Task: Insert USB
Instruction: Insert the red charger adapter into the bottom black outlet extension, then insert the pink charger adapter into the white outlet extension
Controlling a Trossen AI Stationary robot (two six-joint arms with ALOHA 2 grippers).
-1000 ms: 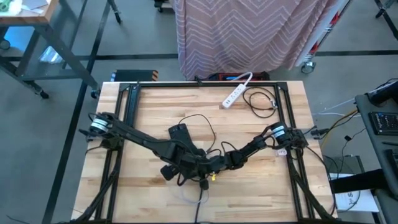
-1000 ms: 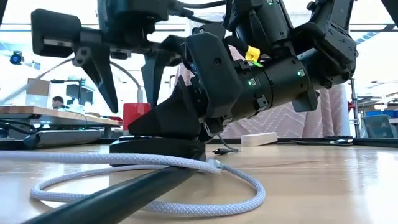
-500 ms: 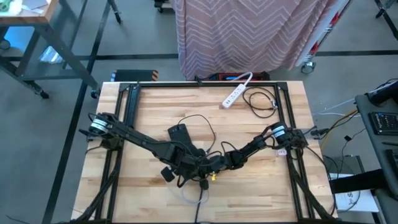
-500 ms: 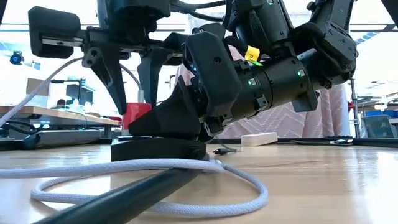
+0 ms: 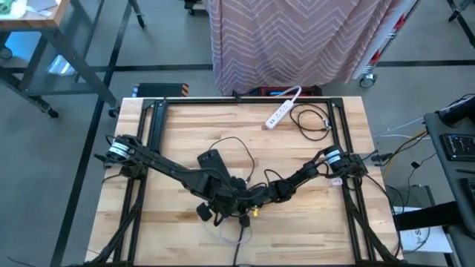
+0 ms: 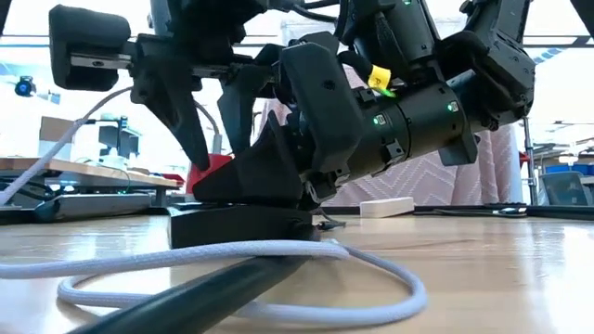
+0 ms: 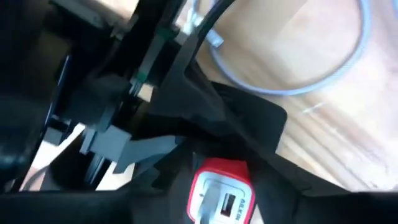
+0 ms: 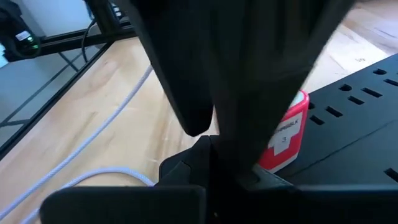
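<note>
USB charger, a red-and-white block with its port facing the left wrist camera, is sitting plugged into the black power strip near the middle of the wooden table. Both grippers are crowding over it. The left gripper is hanging just above it with its fingers partly spread, and whether they are gripping anything cannot be told. The right gripper, nearest the charger, is pressing in from the right side with its jaws fully closed; what they are pinching is hidden. White braided cable is looping across the table in front of the strip. Its plug end can be made out at the top of the charger, by its port face.
</note>
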